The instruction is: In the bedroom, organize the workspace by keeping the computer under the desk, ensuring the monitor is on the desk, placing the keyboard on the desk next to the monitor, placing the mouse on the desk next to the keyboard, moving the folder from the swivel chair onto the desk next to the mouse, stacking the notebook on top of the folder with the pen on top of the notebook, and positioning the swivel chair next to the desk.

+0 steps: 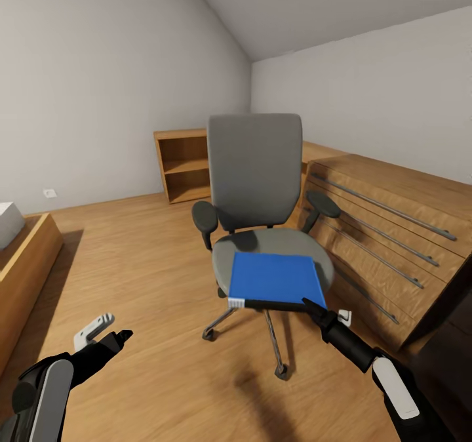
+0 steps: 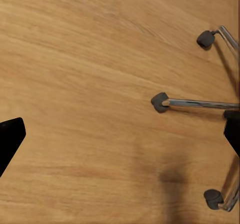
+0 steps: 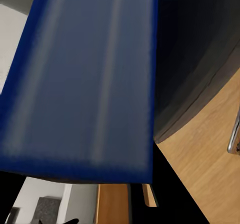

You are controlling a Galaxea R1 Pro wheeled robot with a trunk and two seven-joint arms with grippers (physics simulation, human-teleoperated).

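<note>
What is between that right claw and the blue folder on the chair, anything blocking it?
Nothing visible. The right gripper is already at the near edge of the folder, which lies flat on the seat of the swivel chair. The armrests sit farther back on both sides, clear of that approach. Whether the fingers have closed on it cannot be told.

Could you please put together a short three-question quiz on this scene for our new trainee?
1. True or false: the blue folder lies on the seat of the swivel chair.
2. Which hand is at the folder's near corner? A) left hand B) right hand
3. Fill in: the furniture beside the chair, with long metal handles, is a wooden ____.

Key: 1 true; 2 B, the right hand reaches the folder's front corner while the left hand hangs open over the floor; 3 dresser.
</note>
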